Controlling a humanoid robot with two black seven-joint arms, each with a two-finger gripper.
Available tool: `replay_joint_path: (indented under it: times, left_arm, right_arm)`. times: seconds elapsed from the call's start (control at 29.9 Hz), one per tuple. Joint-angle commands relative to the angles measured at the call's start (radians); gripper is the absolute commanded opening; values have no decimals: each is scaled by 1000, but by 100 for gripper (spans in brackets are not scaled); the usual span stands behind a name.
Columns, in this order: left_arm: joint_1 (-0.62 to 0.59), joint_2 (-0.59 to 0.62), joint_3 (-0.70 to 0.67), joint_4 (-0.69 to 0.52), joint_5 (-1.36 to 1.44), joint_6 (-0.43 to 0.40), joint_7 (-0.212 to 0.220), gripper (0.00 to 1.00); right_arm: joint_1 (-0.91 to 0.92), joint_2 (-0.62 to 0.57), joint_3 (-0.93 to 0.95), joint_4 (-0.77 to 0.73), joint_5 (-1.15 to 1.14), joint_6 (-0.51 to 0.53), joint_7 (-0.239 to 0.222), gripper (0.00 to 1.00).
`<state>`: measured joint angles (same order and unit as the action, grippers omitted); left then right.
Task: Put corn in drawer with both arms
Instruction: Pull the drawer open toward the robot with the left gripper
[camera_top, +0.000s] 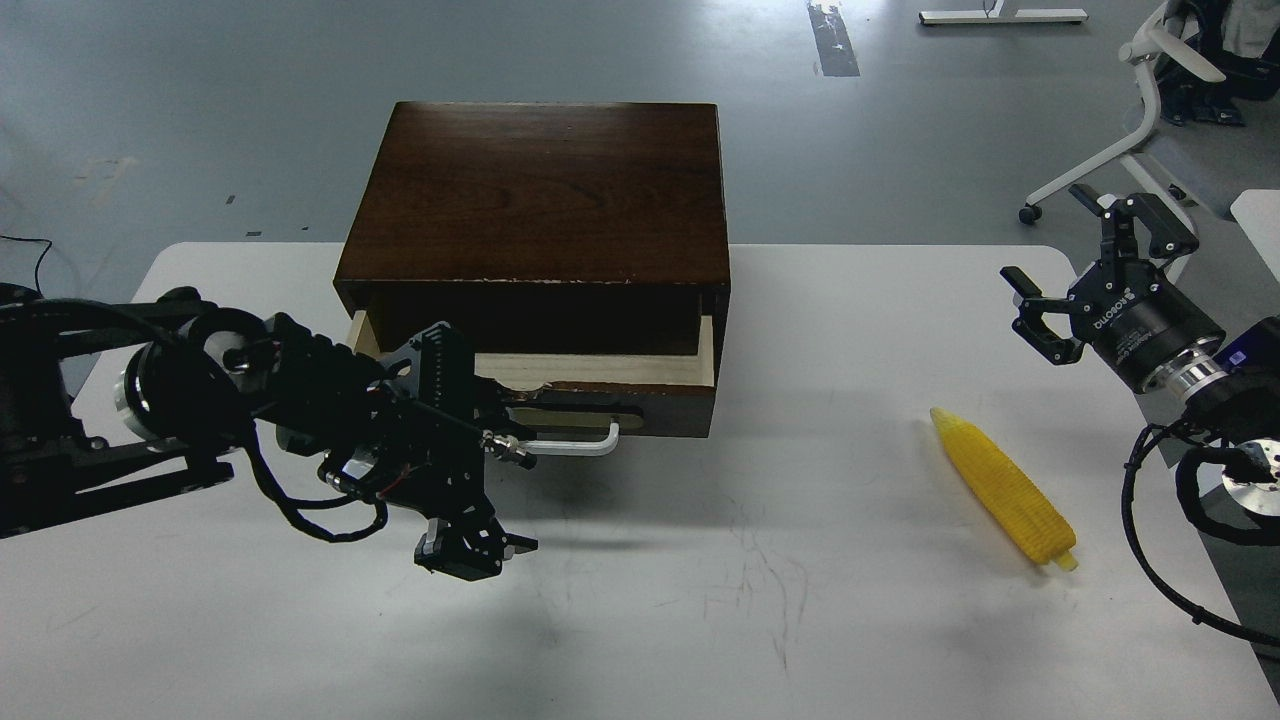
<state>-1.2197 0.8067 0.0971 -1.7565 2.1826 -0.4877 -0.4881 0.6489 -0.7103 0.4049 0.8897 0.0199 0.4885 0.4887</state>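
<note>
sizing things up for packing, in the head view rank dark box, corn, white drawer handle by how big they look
1. dark box, by far largest.
2. corn.
3. white drawer handle, though the left gripper hides part, so its rank below the corn is unsure.

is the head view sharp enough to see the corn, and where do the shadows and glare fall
Head view: sharp overall; the corn shows crisp kernel rows. Soft shadows lie on the white table below the left hand and beside the drawer. Mild sheen on the dark box top; the left hand's black parts blend together.

Corn (1005, 490) right of drawer (600, 390)
</note>
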Motion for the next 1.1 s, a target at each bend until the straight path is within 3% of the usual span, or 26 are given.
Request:
replay_joint_path:
  times: [0.0,1.07]
  left_arm:
    - [5,0,0,-6,-1,-1,-1,99]
    - [-11,-14,-47,31,-1,-1,-1,99]
  right_arm:
    - [0,0,0,0,0,0,0,100]
    - [0,0,-12,2,0,0,0,100]
